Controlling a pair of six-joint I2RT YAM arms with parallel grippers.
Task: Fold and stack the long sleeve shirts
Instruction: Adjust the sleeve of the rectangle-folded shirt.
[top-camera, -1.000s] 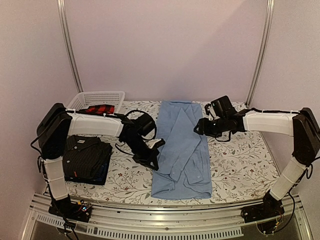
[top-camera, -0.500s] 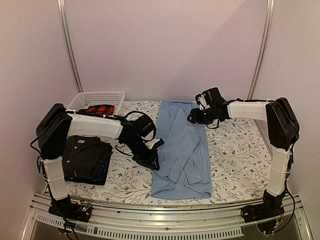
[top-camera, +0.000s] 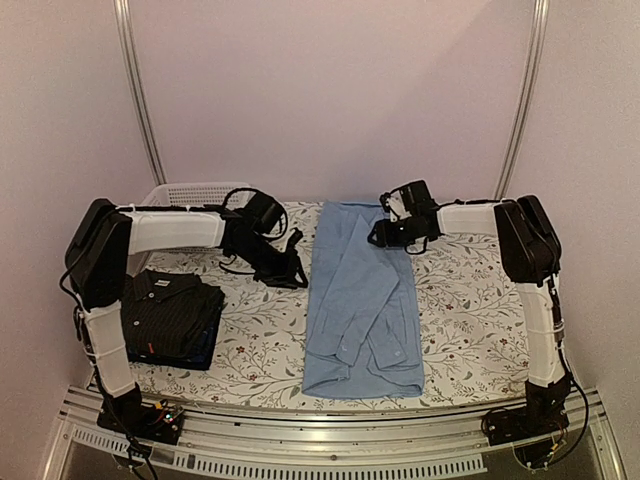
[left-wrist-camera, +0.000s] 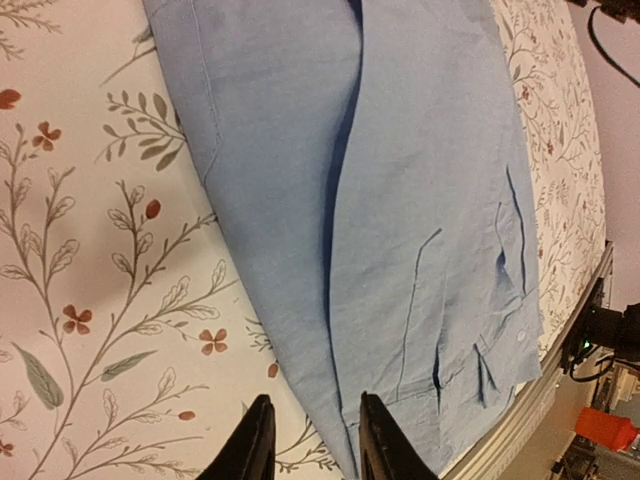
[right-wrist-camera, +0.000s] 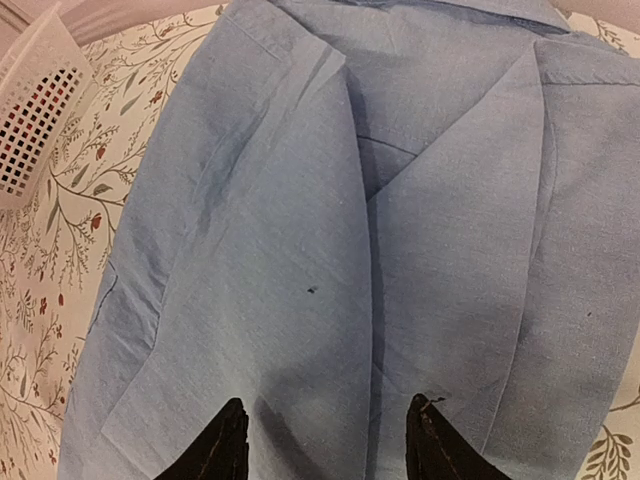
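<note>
The light blue shirt (top-camera: 360, 300) lies as a long strip down the middle of the table, both sides folded inward, collar at the far end. My left gripper (top-camera: 292, 266) hangs just left of its left edge, open and empty; in the left wrist view (left-wrist-camera: 312, 442) one fingertip (left-wrist-camera: 385, 445) is over the shirt's (left-wrist-camera: 420, 200) edge. My right gripper (top-camera: 379, 236) hovers open over the shirt's upper part, nothing between its fingers (right-wrist-camera: 328, 442), blue cloth (right-wrist-camera: 330, 200) below. A folded black pinstriped shirt (top-camera: 170, 315) rests at the near left on a dark navy one (top-camera: 207, 352).
A white lattice basket (top-camera: 190, 192) stands at the back left, partly behind my left arm, and shows at the left edge of the right wrist view (right-wrist-camera: 35, 110). The flowered tablecloth (top-camera: 470, 320) ends at a metal rail (top-camera: 330, 420) along the near edge.
My left gripper has opened, let go of the shirt's left edge and drawn back up and away. My right gripper has moved farther back and left, over the collar end.
</note>
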